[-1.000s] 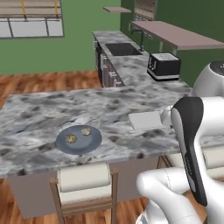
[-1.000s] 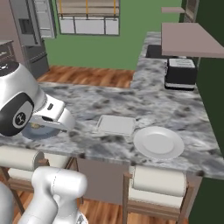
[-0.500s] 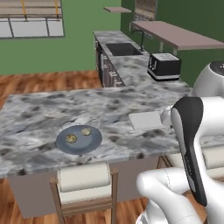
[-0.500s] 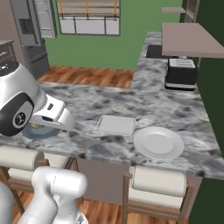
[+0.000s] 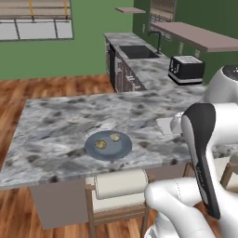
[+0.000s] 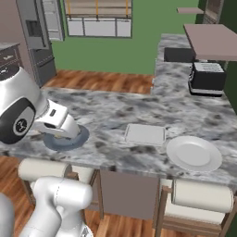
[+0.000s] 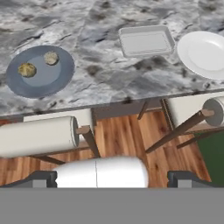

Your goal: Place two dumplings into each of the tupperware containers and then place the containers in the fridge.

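Two tan dumplings (image 7: 27, 69) (image 7: 51, 57) lie on a round blue-grey plate (image 7: 39, 81) on the marble island; in the left base view the dumplings (image 5: 100, 144) (image 5: 115, 137) sit on that plate (image 5: 108, 149) near the front edge. An empty pale-grey tupperware container (image 7: 145, 40) (image 6: 145, 134) lies to the right of it. My gripper (image 7: 113, 180) hangs in front of the island above the stools, open and holding nothing, well short of plate and tub. The grey fridge (image 6: 36, 41) stands far off at the back left.
A round white plate (image 6: 193, 153) sits right of the container. Stools with padded backs (image 6: 201, 196) (image 5: 120, 183) stand along the island's front edge. A toaster (image 6: 207, 76) and a sink (image 5: 137, 52) are on the far counter. My arm hides part of the blue plate (image 6: 74, 140).
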